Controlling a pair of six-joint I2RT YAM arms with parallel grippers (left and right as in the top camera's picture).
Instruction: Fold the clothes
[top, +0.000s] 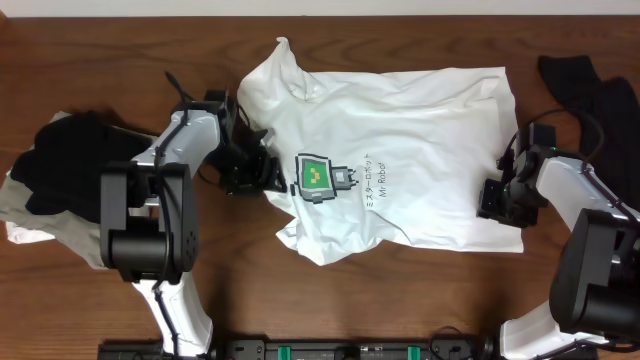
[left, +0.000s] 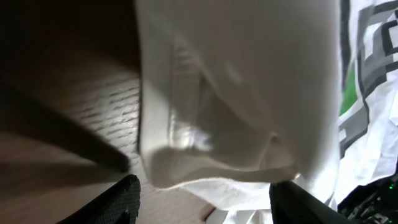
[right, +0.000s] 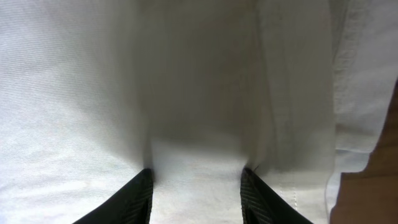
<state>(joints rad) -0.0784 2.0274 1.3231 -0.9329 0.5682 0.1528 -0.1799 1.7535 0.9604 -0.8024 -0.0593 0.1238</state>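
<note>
As the T-shirt (top: 430, 130) lies rumpled, the right end effector (right: 196, 179) is open over it.

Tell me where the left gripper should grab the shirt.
Probably the doubled, stitched edge at the left side of the shirt, approached low from the left: it lifts off the table, right inside the open left gripper.

T-shirt (top: 420, 130) at centre of table (top: 100, 50), between left gripper (top: 262, 172) and right gripper (top: 497, 197). Heap of clothes (top: 60, 165) lies far left, single garment (top: 585, 85) far right.

Matt cloth T-shirt (top: 430, 130), grained wood table (top: 400, 300)
</note>
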